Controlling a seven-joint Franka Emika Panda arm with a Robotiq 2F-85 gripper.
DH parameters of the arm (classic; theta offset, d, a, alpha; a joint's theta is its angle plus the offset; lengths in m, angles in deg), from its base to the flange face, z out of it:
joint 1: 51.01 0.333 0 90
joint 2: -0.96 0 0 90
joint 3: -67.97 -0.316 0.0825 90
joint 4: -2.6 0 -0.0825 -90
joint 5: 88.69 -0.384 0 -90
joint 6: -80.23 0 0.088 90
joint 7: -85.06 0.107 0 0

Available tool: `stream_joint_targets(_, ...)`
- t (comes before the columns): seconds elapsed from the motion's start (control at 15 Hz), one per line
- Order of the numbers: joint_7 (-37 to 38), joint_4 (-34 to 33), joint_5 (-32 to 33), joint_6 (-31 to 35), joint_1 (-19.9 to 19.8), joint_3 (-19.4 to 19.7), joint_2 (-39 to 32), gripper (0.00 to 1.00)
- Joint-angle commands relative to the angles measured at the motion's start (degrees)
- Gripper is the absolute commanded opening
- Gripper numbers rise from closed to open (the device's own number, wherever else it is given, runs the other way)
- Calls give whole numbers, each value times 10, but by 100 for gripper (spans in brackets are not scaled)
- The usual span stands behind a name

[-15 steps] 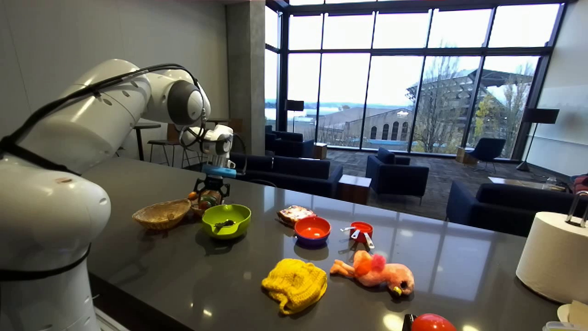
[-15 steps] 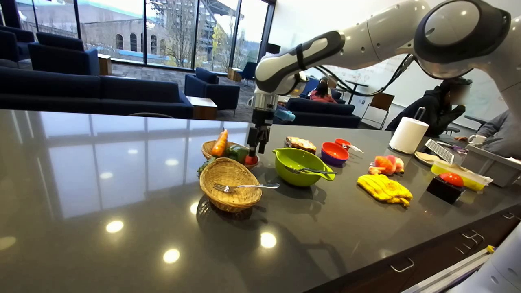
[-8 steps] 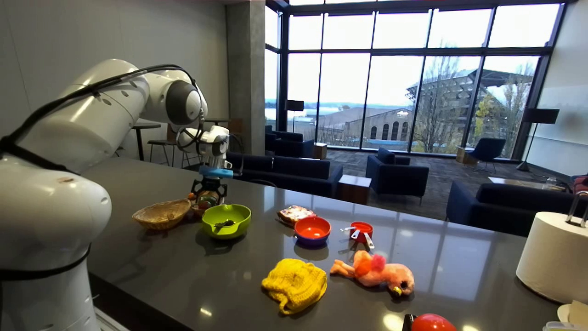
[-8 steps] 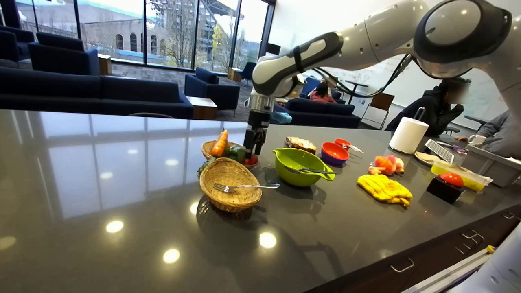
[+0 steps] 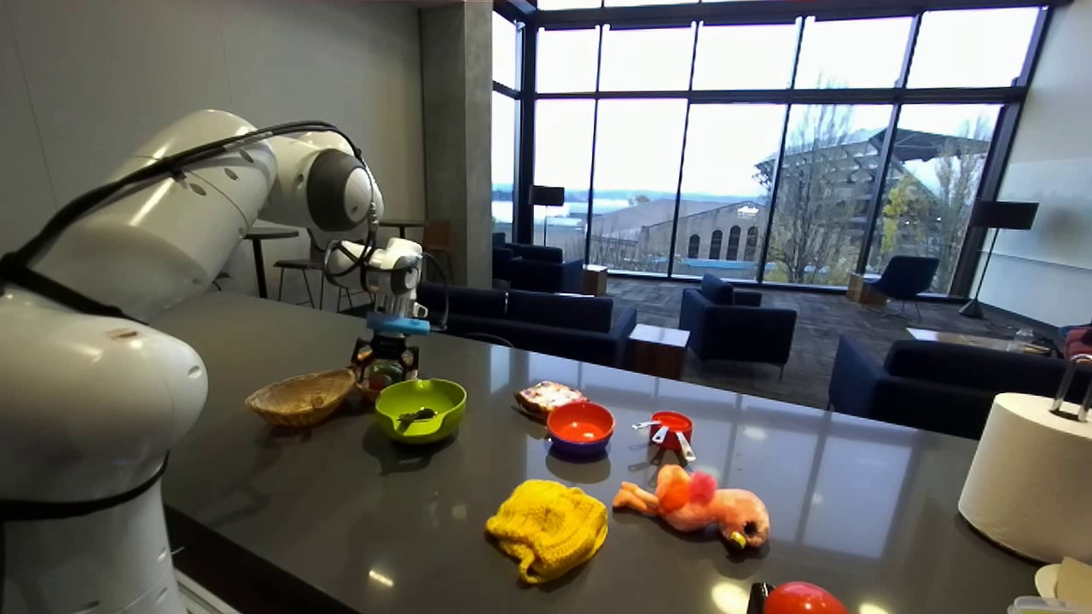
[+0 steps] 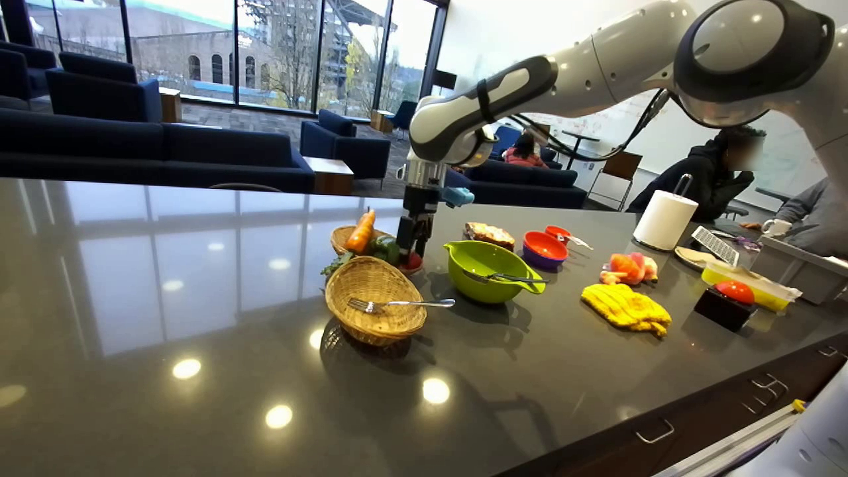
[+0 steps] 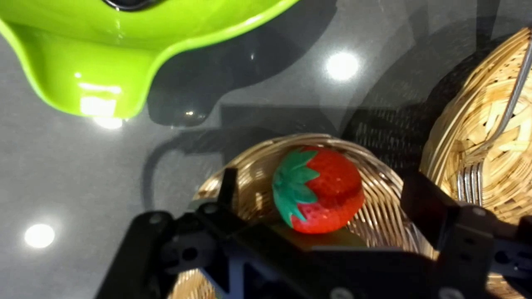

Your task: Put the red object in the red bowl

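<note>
Now the red strawberry [image 7: 332, 189] lies in a wicker basket [image 7: 384, 197], and your fingers [image 7: 428, 203] stand wide apart, one to each side of it in the wrist view. In this basket you see also a carrot [image 6: 361, 233]. Just beside it is a second basket [image 6: 376, 328] with a fork [image 6: 405, 303], and near them the green bowl [image 6: 480, 289]. Well apart from the strawberry, on the desk [image 6: 285, 358], the red bowl [image 6: 546, 244] stands, purple showing under its rim.

Gripper [image 6: 413, 249] lower over the strawberry [image 6: 415, 261]

It sits lower in both exterior views than a second ago; in an exterior view its fingers [image 6: 404, 237] cover more of the strawberry, and the basket [image 6: 340, 237] with the carrot [image 6: 361, 233] has shifted slightly rightward
</note>
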State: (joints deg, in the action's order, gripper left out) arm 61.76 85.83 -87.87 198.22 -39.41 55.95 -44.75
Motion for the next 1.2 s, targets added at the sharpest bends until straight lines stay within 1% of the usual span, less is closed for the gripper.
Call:
stream_joint_targets(0.0, 7, 23, 15, 11, 1, 0, 12, 74)
stream_joint_targets(0.07, 7, 23, 16, 10, 1, 0, 12, 69)
stream_joint_targets(0.4, 5, 22, 21, 9, 5, 0, 14, 30)
stream_joint_targets(0.47, 4, 21, 23, 8, 6, 0, 14, 26)
stream_joint_targets(0.93, 3, 14, 44, -1, 15, -1, 23, 26)
stream_joint_targets(1.13, 2, 8, 44, -17, 15, -4, 29, 26)
